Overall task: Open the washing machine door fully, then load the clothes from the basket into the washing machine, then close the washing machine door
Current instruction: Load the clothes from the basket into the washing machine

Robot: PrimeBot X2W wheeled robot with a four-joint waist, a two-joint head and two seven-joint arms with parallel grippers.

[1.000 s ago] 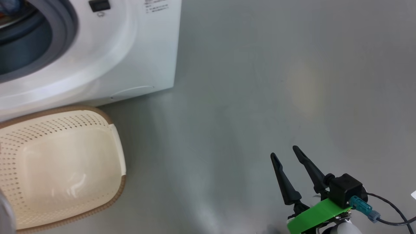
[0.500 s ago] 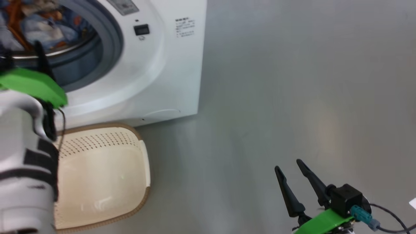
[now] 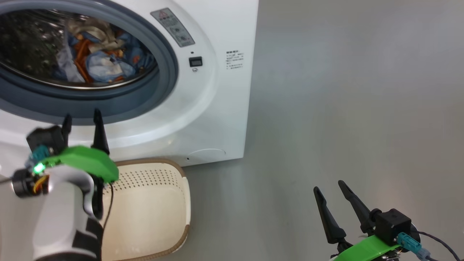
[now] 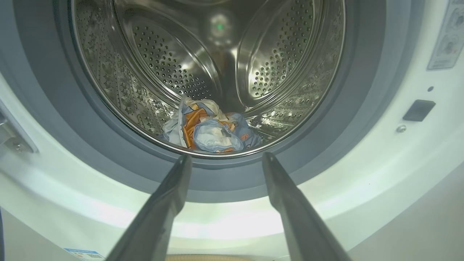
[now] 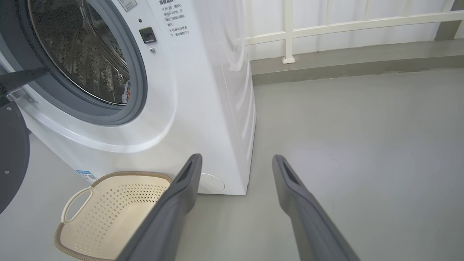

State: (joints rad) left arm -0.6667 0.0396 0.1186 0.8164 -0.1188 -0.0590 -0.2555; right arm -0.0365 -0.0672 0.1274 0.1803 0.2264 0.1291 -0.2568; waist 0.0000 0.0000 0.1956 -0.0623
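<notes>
Front loader, mouth towards me. The washing machine [image 3: 224,108] stands on grey floor with its round opening facing me, and the clothes [image 4: 210,130] lie as a small crumpled bundle at the bottom of the steel drum, just behind the front lip. My left gripper [image 4: 226,156] points straight at that opening from outside it, fingers spread and empty. My right gripper [image 3: 328,185] hangs over bare floor well to the right, equally spread and empty. The basket [image 3: 152,203] sits just before the machine, long axis roughly along its front; my left forearm hides its left part. The washing machine door [image 5: 12,152] shows as a dark curved edge, cut off.
</notes>
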